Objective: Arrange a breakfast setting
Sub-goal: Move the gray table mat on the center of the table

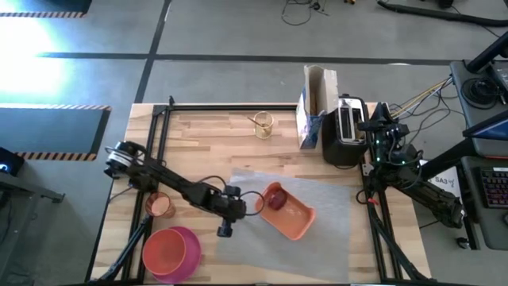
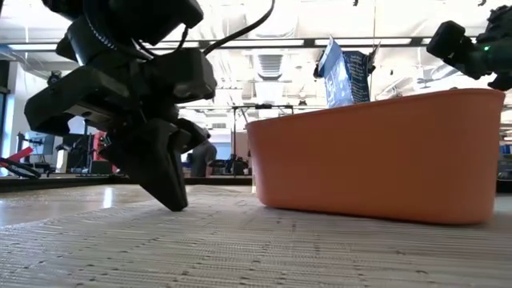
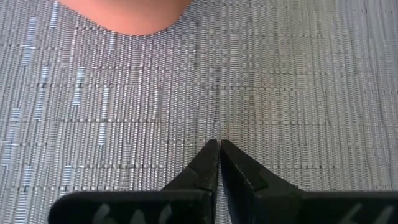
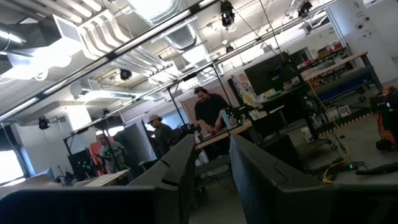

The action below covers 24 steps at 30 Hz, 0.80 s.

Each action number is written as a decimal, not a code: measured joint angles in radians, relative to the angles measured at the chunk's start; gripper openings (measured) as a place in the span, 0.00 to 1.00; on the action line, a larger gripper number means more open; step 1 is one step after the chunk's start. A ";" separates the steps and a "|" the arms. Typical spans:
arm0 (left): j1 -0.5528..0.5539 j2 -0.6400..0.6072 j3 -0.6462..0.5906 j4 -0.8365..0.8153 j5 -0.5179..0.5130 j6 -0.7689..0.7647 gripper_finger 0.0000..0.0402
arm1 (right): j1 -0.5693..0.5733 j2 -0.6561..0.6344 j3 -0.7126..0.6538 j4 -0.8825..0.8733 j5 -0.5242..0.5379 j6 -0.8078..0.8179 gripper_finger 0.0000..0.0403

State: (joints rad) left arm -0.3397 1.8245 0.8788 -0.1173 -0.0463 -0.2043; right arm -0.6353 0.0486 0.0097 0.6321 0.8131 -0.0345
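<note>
My left end effector (image 3: 219, 144) sits low over the grey placemat (image 1: 333, 230), its fingers pinched fully together with nothing between them, tips at or just above the weave. Just ahead of it lies the orange tray (image 1: 290, 214), and the red apple (image 1: 275, 197) rests in the tray's nearer end; the tray's rounded corner shows just past my fingertips in the wrist view. Behind me, off the mat, the small orange cup (image 1: 161, 204) stands near my forearm, with the pink plate (image 1: 170, 252) and the bowl stacked on it nearer the table's front edge. My right end effector (image 4: 210, 163) waits raised beside the toaster (image 1: 348, 129), well apart from all this, fingers narrowly parted and empty. The risk I see is the mat: with closed tips this low, any sideways sweep could snag the weave and drag or wrinkle it, shifting the tray too. Going for the apple, I must open first, or I will only knock it along the tray. Swinging back could clip the cup with my forearm.
</note>
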 joint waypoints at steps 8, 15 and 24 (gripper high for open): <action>0.003 -0.061 -0.067 -0.007 -0.038 -0.024 0.00 | 0.000 0.000 0.000 0.000 0.000 0.000 0.23; 0.015 -0.126 -0.149 -0.006 -0.081 -0.100 0.00 | 0.000 0.000 0.000 0.000 0.000 0.000 0.23; 0.015 -0.201 -0.177 -0.022 -0.020 -0.239 0.00 | 0.000 0.000 0.000 0.000 -0.002 0.013 0.23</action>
State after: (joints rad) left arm -0.3248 1.6238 0.7017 -0.1398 -0.0665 -0.4436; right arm -0.6353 0.0486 0.0093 0.6325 0.8116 -0.0214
